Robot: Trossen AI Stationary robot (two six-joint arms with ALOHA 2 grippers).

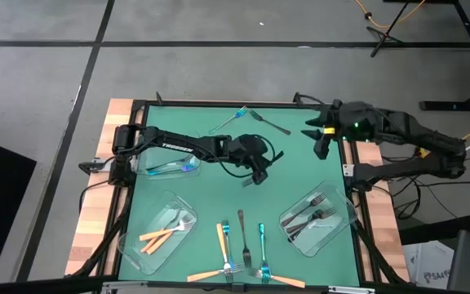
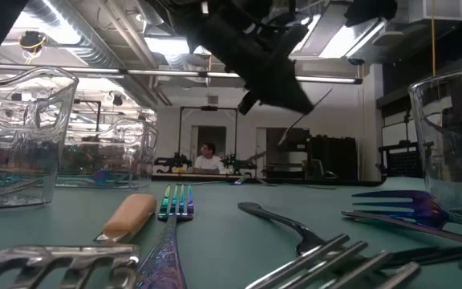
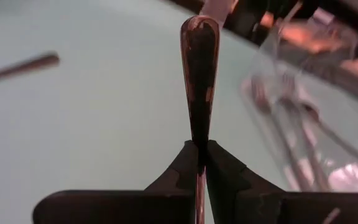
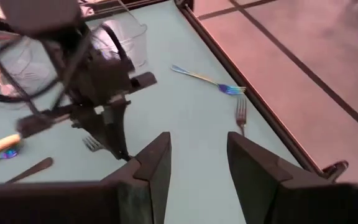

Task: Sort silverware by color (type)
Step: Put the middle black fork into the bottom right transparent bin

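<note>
Left wrist view: left end effector (image 3: 199, 163) pinches dark fork (image 3: 200, 74).

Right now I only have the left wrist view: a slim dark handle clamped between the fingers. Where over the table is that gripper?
Observer: The left gripper hangs over the middle of the green mat, shut on the dark grey fork.
Operator: Which tray already has dark ones?
Observer: The clear plastic tray on the mat's right front part holds several dark grey forks.
Operator: Is the other arm in my way?
Observer: Probably not; the right gripper hovers open and empty by the mat's back right edge.
</note>
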